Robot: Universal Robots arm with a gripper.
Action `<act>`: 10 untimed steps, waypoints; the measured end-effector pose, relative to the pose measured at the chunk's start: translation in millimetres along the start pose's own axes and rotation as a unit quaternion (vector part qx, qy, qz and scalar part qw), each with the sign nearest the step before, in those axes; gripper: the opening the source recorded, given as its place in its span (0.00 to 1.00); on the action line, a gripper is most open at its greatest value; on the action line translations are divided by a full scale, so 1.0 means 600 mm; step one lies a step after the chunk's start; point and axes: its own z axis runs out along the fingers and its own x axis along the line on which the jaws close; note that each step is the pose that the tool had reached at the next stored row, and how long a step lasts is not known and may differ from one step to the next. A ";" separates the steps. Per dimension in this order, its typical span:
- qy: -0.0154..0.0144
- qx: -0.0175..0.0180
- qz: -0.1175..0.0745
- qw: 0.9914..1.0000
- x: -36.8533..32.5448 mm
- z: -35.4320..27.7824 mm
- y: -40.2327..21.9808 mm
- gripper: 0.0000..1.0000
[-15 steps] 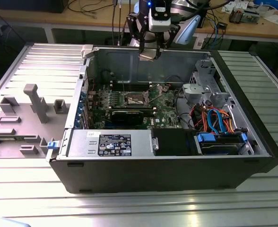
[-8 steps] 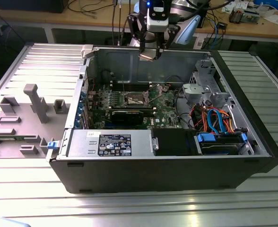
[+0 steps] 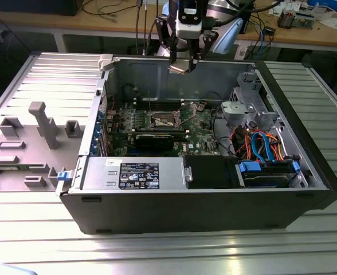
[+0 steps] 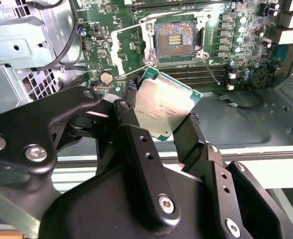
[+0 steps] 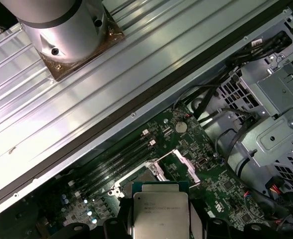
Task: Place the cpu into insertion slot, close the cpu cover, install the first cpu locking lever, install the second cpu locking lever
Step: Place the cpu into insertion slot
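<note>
Your gripper point(image 3: 183, 62) clamps the cpu point(image 4: 161, 102) by two edges, above the board point(image 4: 246, 45); the slot point(image 4: 175, 42) lies bare, its cover point(image 4: 115, 50) standing open.

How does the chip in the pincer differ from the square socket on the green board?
The cpu has a silver-grey top; the insertion slot has a dark centre inside a metal rim. The cpu hangs in the pincer above the board; the insertion slot sits fixed in it. Both are square.
</note>
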 end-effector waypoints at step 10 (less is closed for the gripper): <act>-0.002 0.000 0.019 1.000 0.001 0.000 0.000 0.54</act>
